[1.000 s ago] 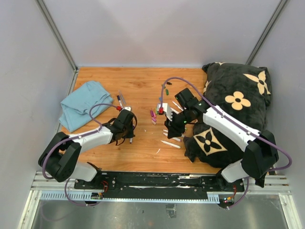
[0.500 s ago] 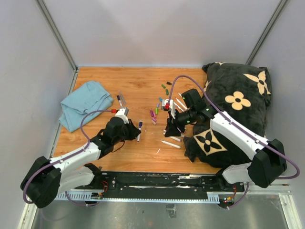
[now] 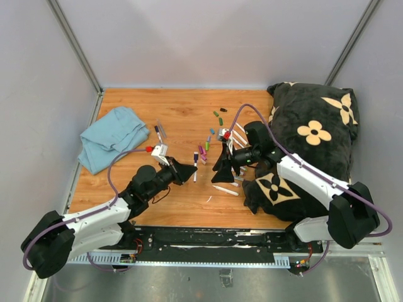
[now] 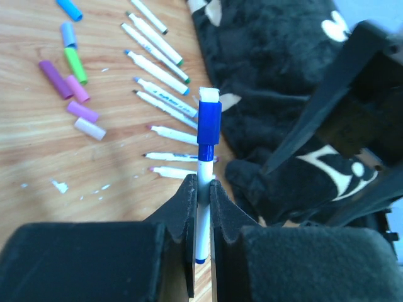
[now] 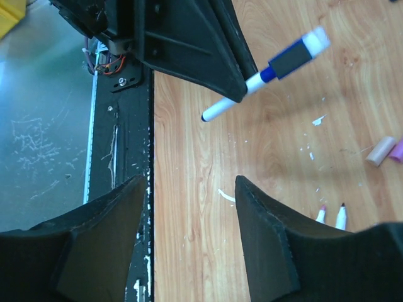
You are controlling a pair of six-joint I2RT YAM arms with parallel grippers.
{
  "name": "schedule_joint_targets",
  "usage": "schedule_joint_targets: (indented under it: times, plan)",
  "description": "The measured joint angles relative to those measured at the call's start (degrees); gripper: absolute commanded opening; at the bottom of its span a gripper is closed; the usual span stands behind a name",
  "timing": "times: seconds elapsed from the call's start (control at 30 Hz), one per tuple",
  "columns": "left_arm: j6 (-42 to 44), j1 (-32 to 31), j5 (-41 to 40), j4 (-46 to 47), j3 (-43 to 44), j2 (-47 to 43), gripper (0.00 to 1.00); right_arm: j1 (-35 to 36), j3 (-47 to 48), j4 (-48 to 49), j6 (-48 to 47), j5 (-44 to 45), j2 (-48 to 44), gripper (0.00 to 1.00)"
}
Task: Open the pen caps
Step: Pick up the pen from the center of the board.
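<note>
Uncapping is under way: the left gripper (image 4: 200,189) is clamped on a slim white marker (image 4: 203,173), holding its stubby dark-blue plastic cap (image 4: 208,124) above the wooden table (image 3: 182,113) toward the right gripper (image 5: 189,233), which is spread open and looks set to take over the marker next.
</note>
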Motion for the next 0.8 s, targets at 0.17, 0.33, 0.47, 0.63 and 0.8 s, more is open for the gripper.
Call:
schedule_joint_targets:
  times: [0.17, 0.33, 0.47, 0.63, 0.8]
  plan:
    - [-1.29, -3.32, -3.28, 5.97, -0.31, 0.52, 0.0, -0.98, -2.8, 6.25, 6.32, -1.92, 0.42, 0.67]
    - [-2.05, -7.74, -8.15, 11.47, -0.31, 2.78, 0.0, -0.98, -5.46, 14.78, 14.56, -2.97, 1.07, 0.67]
    - [-2.82, -10.56, -11.82, 15.89, -0.28, 5.88, 0.0, -0.98, -6.99, 20.11, 20.13, -2.97, 1.29, 0.65]
    - [-4.0, -12.74, -15.47, 19.52, 0.07, 10.05, 0.0, -0.94, -8.31, 24.55, 24.87, -2.16, 1.66, 0.57]
    - [-4.83, -14.4, -18.64, 21.88, 0.76, 11.76, 0.0, -0.94, -8.31, 24.92, 27.04, -0.76, 2.45, 0.52]
